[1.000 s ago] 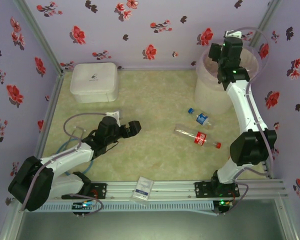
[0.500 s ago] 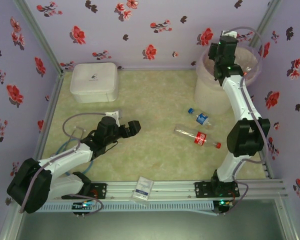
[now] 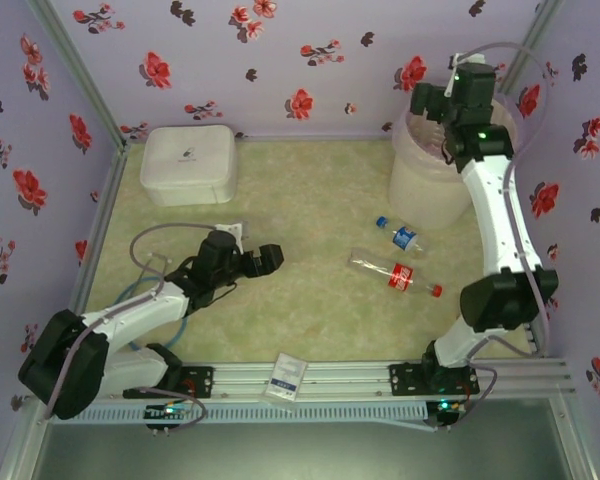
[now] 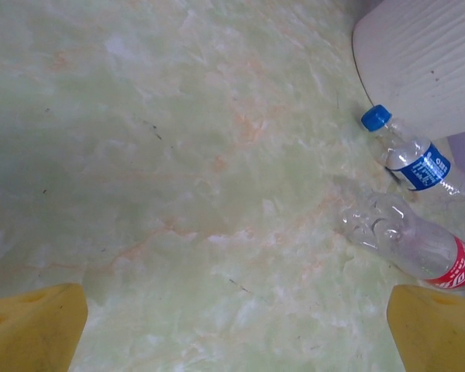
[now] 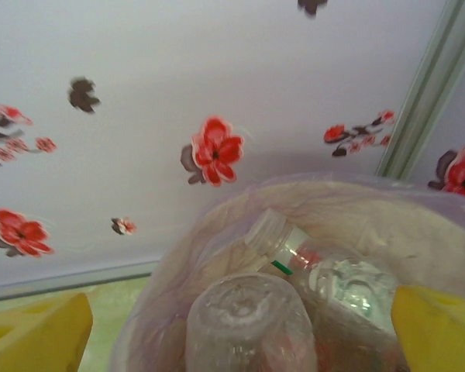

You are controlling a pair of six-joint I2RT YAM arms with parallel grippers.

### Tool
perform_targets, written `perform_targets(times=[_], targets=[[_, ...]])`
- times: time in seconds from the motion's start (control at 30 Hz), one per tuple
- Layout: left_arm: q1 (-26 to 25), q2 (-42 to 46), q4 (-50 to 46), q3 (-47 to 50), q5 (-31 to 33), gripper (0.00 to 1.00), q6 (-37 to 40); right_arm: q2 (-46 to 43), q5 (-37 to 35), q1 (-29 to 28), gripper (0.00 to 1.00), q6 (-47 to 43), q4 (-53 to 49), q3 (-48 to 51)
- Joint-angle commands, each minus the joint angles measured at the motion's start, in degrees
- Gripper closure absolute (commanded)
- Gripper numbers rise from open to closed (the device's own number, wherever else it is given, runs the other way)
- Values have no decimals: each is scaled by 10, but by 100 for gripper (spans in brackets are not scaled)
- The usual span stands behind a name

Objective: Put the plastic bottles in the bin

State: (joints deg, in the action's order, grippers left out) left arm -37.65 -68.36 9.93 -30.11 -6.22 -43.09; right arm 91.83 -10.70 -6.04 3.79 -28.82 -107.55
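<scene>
The left gripper [image 3: 265,258] stands wide open and empty, low over the table [image 3: 310,190]. A blue-capped bottle [image 3: 404,237] and a red-labelled bottle [image 3: 395,273] lie near the bin [image 3: 420,185]. The right gripper [image 3: 430,108], fingers wide apart and holding nothing, hangs over the bin, which has bottles [image 5: 294,256] inside.

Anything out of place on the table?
Two bottles lie on their sides on the table, outside the bin: a blue-capped bottle and a red-labelled bottle whose clear end looks dented. No spill visible.
</scene>
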Motion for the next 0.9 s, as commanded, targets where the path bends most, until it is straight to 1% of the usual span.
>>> perform_targets(times=[0.0, 0.1, 0.2, 0.27, 0.37, 0.43, 0.5, 0.57, 0.7, 0.77, 0.87], targets=[[4, -8, -50, -42, -22, 0, 34, -63, -13, -33, 1, -29, -26, -5], [4, -12, -100, -80, -27, 0, 65, -113, -55, -65, 1, -74, -36, 32], [4, -12, -137, -107, -26, 0, 91, -166, -42, -74, 1, -81, -56, 74], [5, -9, -151, -115, -21, 0, 95, -204, -8, -82, 0, -83, -67, 105], [4, 7, -159, -108, -18, 0, 90, -255, 74, -92, 1, -87, -82, 162], [5, 20, -157, -96, -12, 0, 85, -275, 123, -99, 0, -92, -114, 186], [6, 26, -163, -89, -5, 0, 85, -289, 159, -116, 1, -105, -153, 205], [8, 26, -167, -86, -2, 0, 85, -304, 170, -138, 0, -113, -178, 236], [13, 19, -163, -86, -2, 0, 87, -310, 172, -186, 1, -153, -218, 304], [14, 10, -162, -91, -3, 0, 91, -292, 162, -215, 1, -176, -251, 330], [16, -4, -166, -103, -5, 0, 98, -231, 131, -256, 1, -209, -318, 344]])
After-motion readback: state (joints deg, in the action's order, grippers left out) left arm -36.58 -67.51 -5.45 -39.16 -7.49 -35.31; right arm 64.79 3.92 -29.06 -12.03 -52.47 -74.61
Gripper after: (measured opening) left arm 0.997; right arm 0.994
